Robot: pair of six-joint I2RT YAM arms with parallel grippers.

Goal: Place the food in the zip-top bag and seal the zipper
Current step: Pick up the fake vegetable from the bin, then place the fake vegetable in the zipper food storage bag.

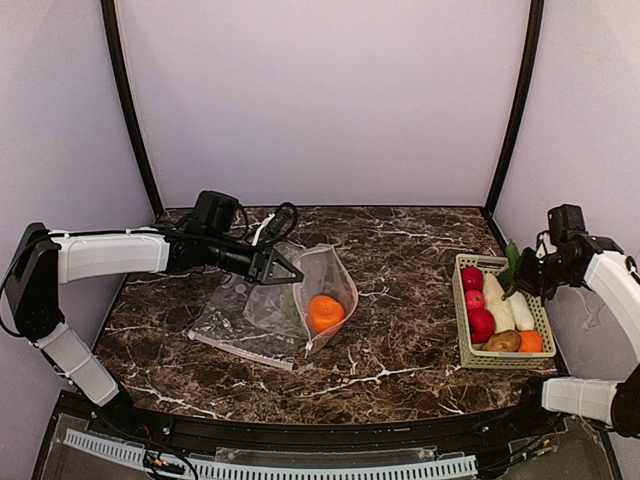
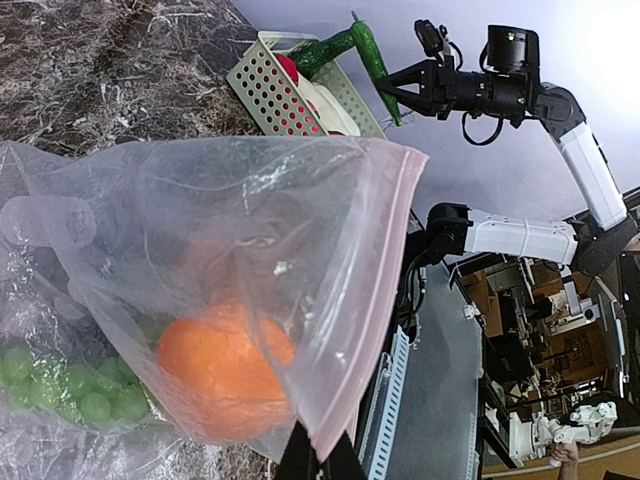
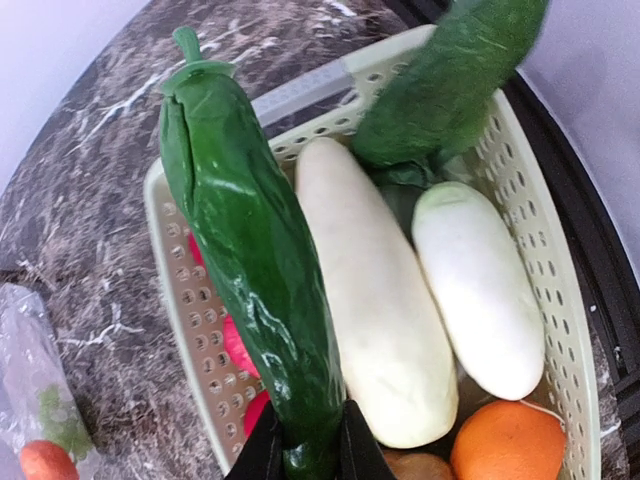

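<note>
The clear zip-top bag (image 1: 318, 285) stands propped open at the table's middle, with an orange fruit (image 1: 325, 312) inside it. My left gripper (image 1: 285, 268) is shut on the bag's mouth edge, pinching the pink zipper (image 2: 385, 260) strip between its fingers (image 2: 300, 462). Green grapes (image 2: 90, 385) show through the plastic beside the orange fruit (image 2: 220, 370). My right gripper (image 3: 305, 450) is shut on a long green vegetable (image 3: 250, 240) and holds it just above the basket. In the top view the right gripper (image 1: 520, 280) hangs over the basket's far end.
The pale green slotted basket (image 1: 462, 315) at the right holds two white radishes (image 3: 370, 310), red apples (image 1: 481, 322), an orange (image 1: 531, 341), a brown potato (image 1: 502, 341) and a second long green vegetable. The rest of the clear bag (image 1: 235, 330) lies flat left of the open part.
</note>
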